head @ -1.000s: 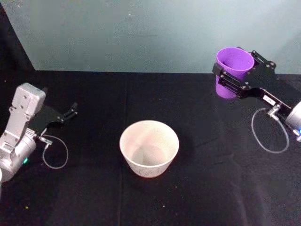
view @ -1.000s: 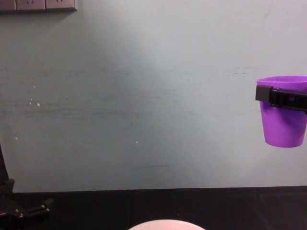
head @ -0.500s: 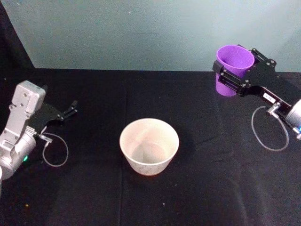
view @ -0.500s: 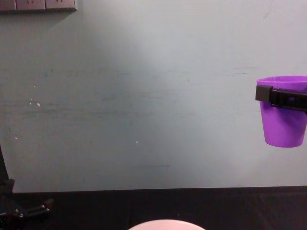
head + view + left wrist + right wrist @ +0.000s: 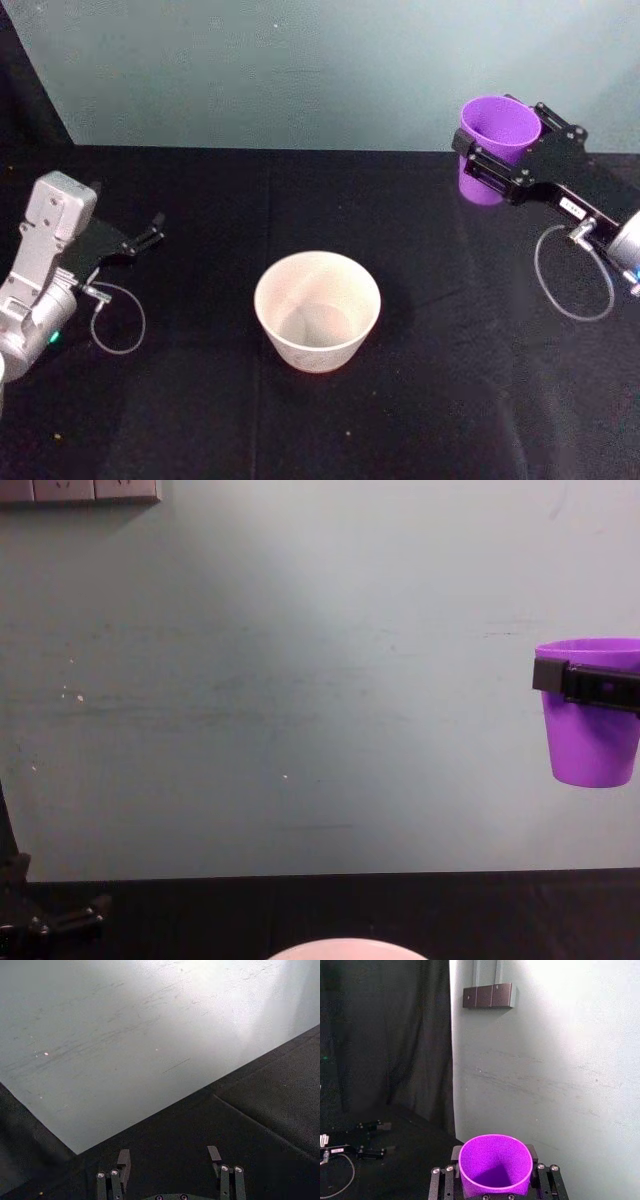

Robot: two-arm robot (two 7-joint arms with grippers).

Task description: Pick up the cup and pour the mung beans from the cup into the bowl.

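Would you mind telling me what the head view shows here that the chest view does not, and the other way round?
Head view: the bowl whole, no beans visible inside, and the cup's open mouth. Chest view: the wall sockets, and the cup from the side, upright, its base hanging well above the black table. Both: the right gripper, its fingers shut on the cup near the rim, the bowl's rim, and the idle left gripper, open, at the table's left.
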